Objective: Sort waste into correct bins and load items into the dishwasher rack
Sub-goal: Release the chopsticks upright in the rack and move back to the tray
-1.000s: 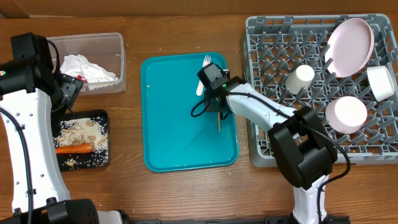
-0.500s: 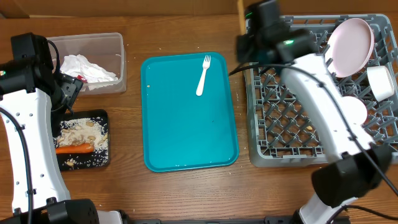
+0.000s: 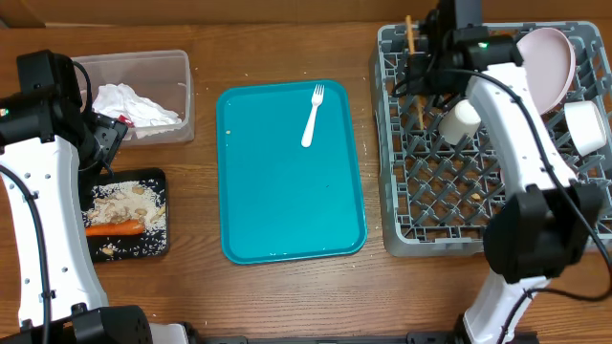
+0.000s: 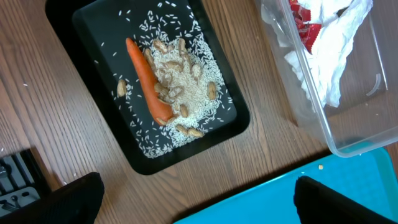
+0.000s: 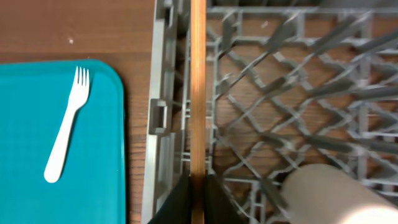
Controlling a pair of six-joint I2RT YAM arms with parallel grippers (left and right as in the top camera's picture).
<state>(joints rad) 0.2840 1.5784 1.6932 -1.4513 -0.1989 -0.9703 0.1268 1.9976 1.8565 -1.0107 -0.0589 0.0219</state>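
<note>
Chopstick [image 5: 198,93], clamped between the jaws of the right gripper [image 5: 198,186], is held over the dishwasher rack's [image 3: 421,205] left rim, upper right in the overhead frame, its long axis lying along that rim.

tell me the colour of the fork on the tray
White; the fork shows best in the right wrist view.

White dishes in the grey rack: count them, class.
2: white bowl at right edge, small white cup beside the right arm, which may hide more.
</note>
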